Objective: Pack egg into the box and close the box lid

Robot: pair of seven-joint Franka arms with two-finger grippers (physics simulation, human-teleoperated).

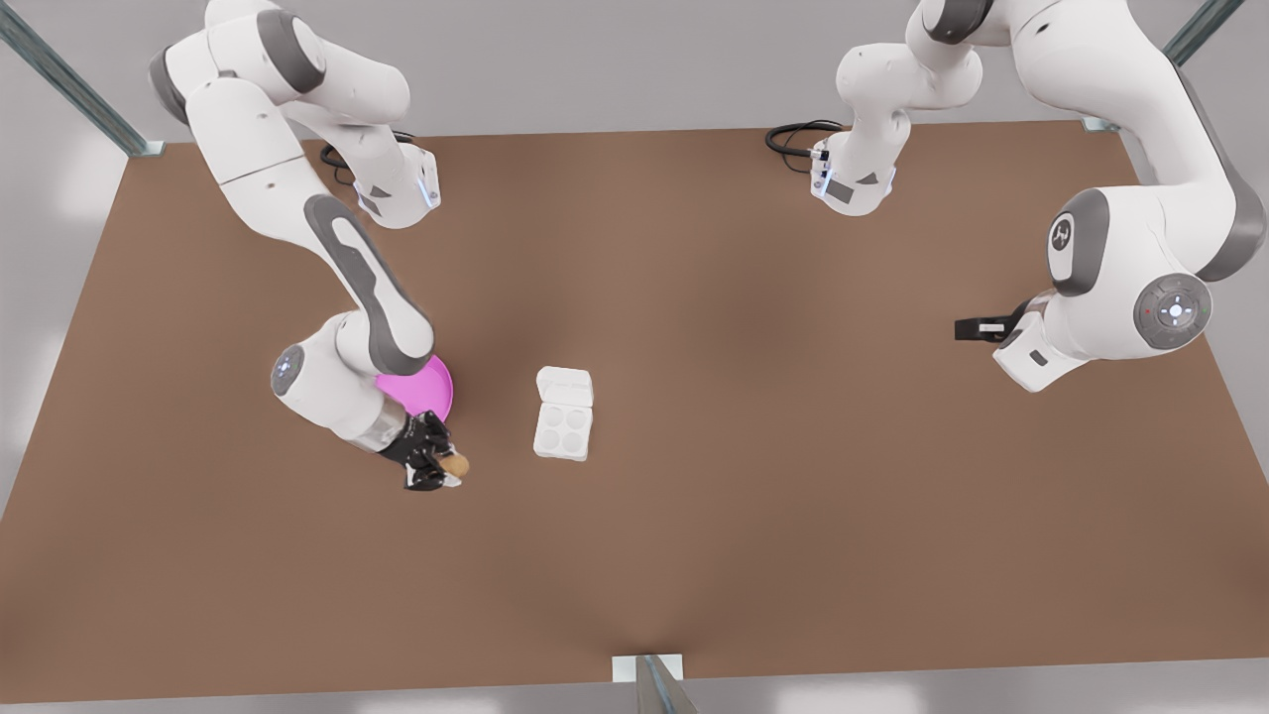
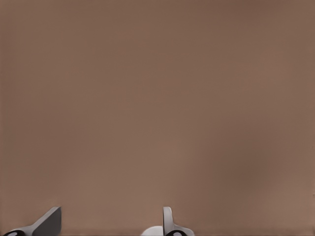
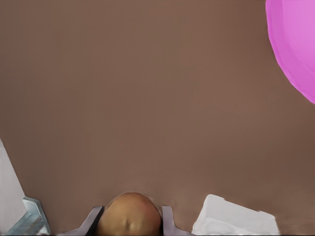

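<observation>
The tan-brown egg (image 1: 457, 463) (image 3: 130, 214) is held above the table, just off the pink plate's near rim, with my right gripper (image 1: 437, 465) (image 3: 130, 225) shut on it. The white box (image 1: 563, 430) (image 3: 235, 220) lies open toward the front view's right of the egg, its four cups empty. The box lid (image 1: 565, 386) lies flat behind the cups. My left gripper (image 1: 977, 328) (image 2: 108, 225) waits far off at the front view's right, open over bare table, with nothing between its fingers.
The round pink plate (image 1: 428, 388) (image 3: 294, 46) sits partly under the right arm's wrist. Both arm bases (image 1: 397, 188) (image 1: 853, 178) and their cables stand at the table's back edge. A metal bracket (image 1: 646, 669) juts up at the front edge.
</observation>
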